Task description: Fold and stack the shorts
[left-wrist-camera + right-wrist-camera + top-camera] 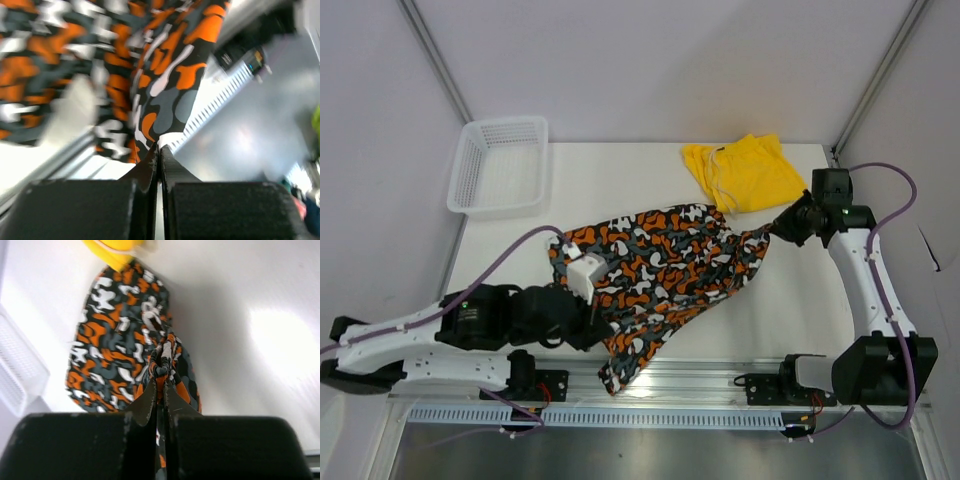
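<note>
Top external view, near edge first: the left gripper [158,150] is pinching the near-left part of the patterned shorts [660,270], its jaws pressing fully together on what looks like a thin bite of cloth. One leg is trailing over the table [800,300] edge onto the mounting rail [700,378]. Farther right, the right gripper [160,390] is clamping a bunched corner, jaws all but meeting around it. Beyond, the yellow shorts [745,170] are lying folded just beside the patterned pair, a mesh basket [470,150] sitting far left. The thin left hold is probably risking a slip under tension, and the trailing leg a snag on the rail.
</note>
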